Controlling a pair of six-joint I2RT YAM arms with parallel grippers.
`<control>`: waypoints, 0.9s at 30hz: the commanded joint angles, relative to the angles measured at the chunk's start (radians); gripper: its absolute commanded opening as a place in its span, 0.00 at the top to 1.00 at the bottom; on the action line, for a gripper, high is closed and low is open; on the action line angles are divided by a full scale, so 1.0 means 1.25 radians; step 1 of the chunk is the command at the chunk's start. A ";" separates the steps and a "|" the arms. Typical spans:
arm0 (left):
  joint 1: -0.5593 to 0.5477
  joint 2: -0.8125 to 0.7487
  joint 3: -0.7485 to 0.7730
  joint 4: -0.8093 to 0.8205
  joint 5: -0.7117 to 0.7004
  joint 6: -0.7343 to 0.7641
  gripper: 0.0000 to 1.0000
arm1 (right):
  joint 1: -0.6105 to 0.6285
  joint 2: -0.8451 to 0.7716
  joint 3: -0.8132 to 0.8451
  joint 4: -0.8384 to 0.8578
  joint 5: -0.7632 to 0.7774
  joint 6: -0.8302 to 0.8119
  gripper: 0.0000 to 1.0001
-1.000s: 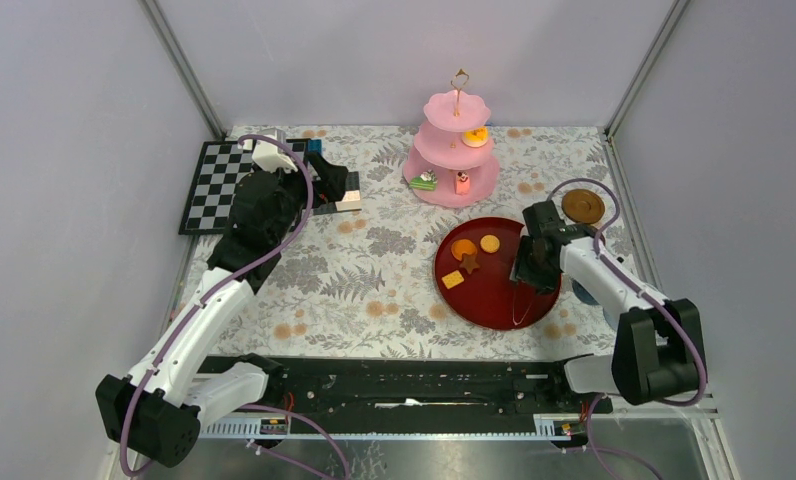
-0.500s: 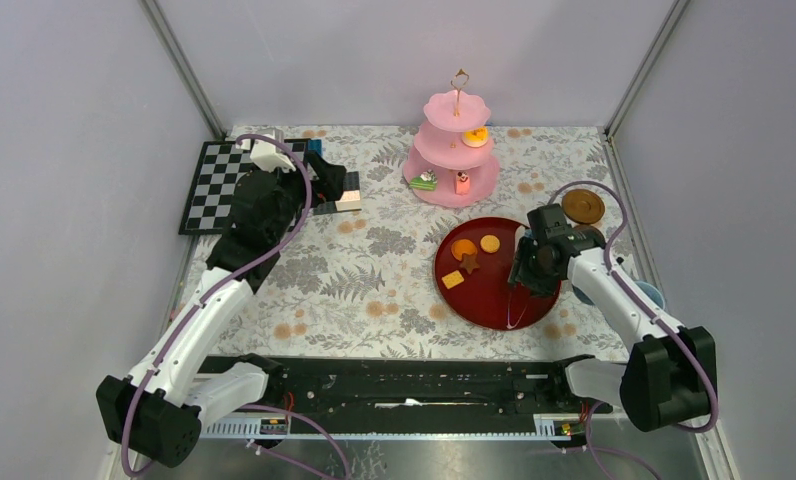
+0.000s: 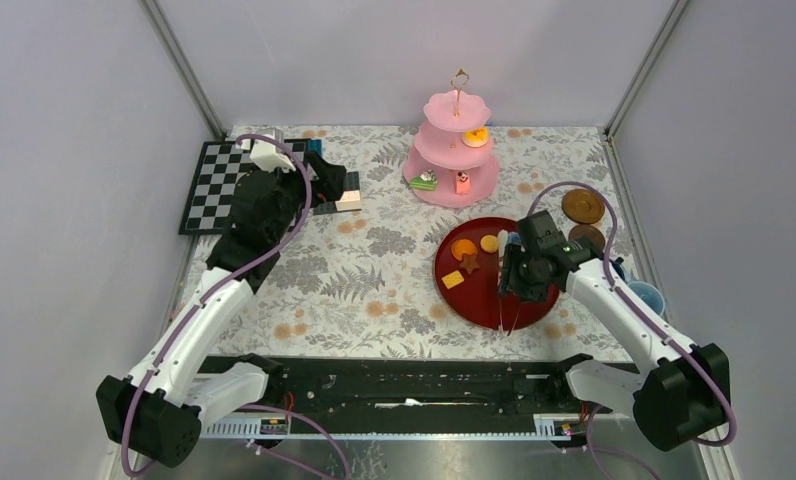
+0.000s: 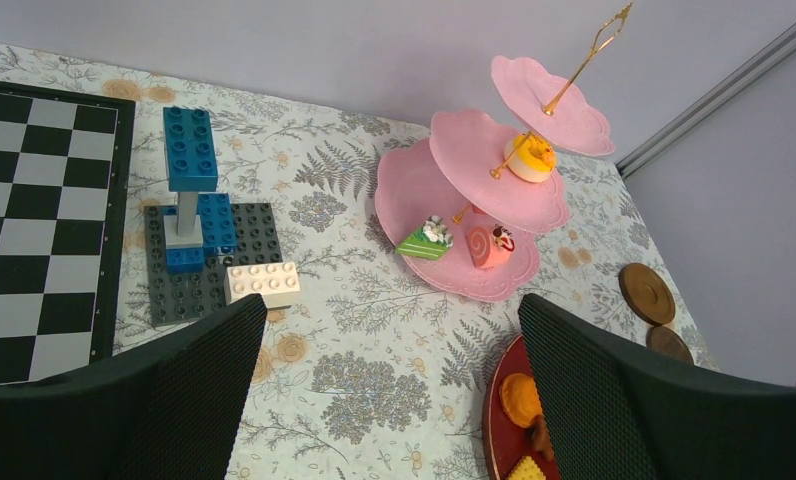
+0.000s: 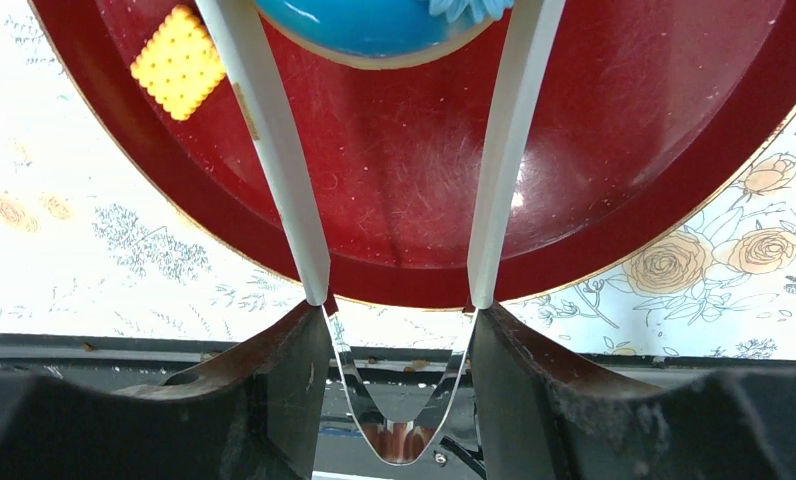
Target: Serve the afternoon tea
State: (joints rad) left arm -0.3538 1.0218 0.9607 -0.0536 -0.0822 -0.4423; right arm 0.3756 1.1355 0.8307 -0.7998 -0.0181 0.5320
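The pink three-tier stand (image 3: 452,160) at the back carries an orange sweet (image 3: 475,136), a green cake piece (image 3: 423,181) and a pink roll (image 3: 462,183). My right gripper (image 5: 399,330) hangs over the dark red tray (image 3: 484,300), shut on white tongs (image 5: 274,150). The tongs pinch a blue-iced sweet (image 5: 374,20) at their tips. Biscuits (image 3: 489,243) and a yellow square biscuit (image 3: 453,280) lie on the tray's left part. Two brown saucers (image 3: 582,206) and a blue cup (image 3: 646,296) sit to the right. My left gripper (image 4: 394,350) is open and holds nothing, near the toy bricks.
A chessboard (image 3: 214,180) lies at the back left, with a grey baseplate of blue bricks (image 4: 189,160) and a white brick (image 4: 262,283) beside it. Grey walls close in the flowered cloth (image 3: 374,270) on three sides.
My right gripper has moved left and nearer over the tray with the tongs, uncovering the second saucer and the blue cup. The left arm has not moved.
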 commanded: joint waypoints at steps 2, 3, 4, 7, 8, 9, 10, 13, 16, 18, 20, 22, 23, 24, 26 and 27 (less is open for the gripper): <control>0.004 -0.022 0.035 0.029 -0.003 0.003 0.01 | 0.042 -0.003 0.068 -0.004 -0.015 -0.022 0.68; 0.004 -0.023 0.035 0.029 -0.004 0.003 0.01 | 0.052 0.011 0.093 -0.001 -0.015 -0.029 0.68; 0.004 -0.023 0.035 0.028 -0.005 0.004 0.01 | 0.061 0.029 0.121 -0.002 -0.014 -0.039 0.68; 0.004 -0.026 0.035 0.029 -0.008 0.005 0.01 | 0.080 0.109 0.215 -0.010 -0.005 -0.065 0.68; 0.004 -0.025 0.035 0.028 -0.008 0.005 0.01 | 0.083 0.132 0.248 -0.012 -0.008 -0.070 0.68; 0.004 -0.025 0.035 0.028 -0.009 0.006 0.01 | 0.084 0.152 0.276 -0.013 -0.011 -0.076 0.68; 0.004 -0.024 0.036 0.028 -0.009 0.007 0.01 | 0.086 0.172 0.300 -0.013 -0.014 -0.082 0.68; 0.006 -0.019 0.037 0.026 -0.014 0.008 0.01 | 0.091 0.225 0.361 -0.005 -0.020 -0.092 0.68; 0.007 -0.014 0.036 0.026 -0.012 0.007 0.01 | 0.093 0.272 0.414 0.012 -0.024 -0.101 0.68; 0.009 -0.010 0.038 0.026 -0.008 0.006 0.01 | 0.095 0.302 0.439 0.022 -0.019 -0.105 0.68; 0.010 -0.008 0.040 0.024 -0.007 0.005 0.01 | 0.095 0.332 0.460 0.025 -0.016 -0.110 0.68; 0.011 -0.009 0.038 0.024 -0.011 0.006 0.01 | 0.095 0.358 0.481 0.026 -0.012 -0.111 0.68; 0.010 -0.008 0.036 0.027 -0.012 0.007 0.01 | 0.095 0.368 0.491 0.028 -0.009 -0.112 0.68; 0.011 -0.006 0.035 0.027 -0.012 0.007 0.01 | 0.095 0.378 0.504 0.027 -0.006 -0.113 0.68; 0.010 0.000 0.040 0.022 -0.010 0.006 0.01 | 0.095 0.401 0.531 0.028 -0.002 -0.116 0.68; 0.011 0.001 0.042 0.020 -0.006 0.004 0.01 | 0.095 0.411 0.543 0.028 0.001 -0.119 0.68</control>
State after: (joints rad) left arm -0.3462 1.0164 0.9611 -0.0547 -0.0837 -0.4419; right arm 0.4843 1.6173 1.4178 -0.7868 -0.0269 0.4114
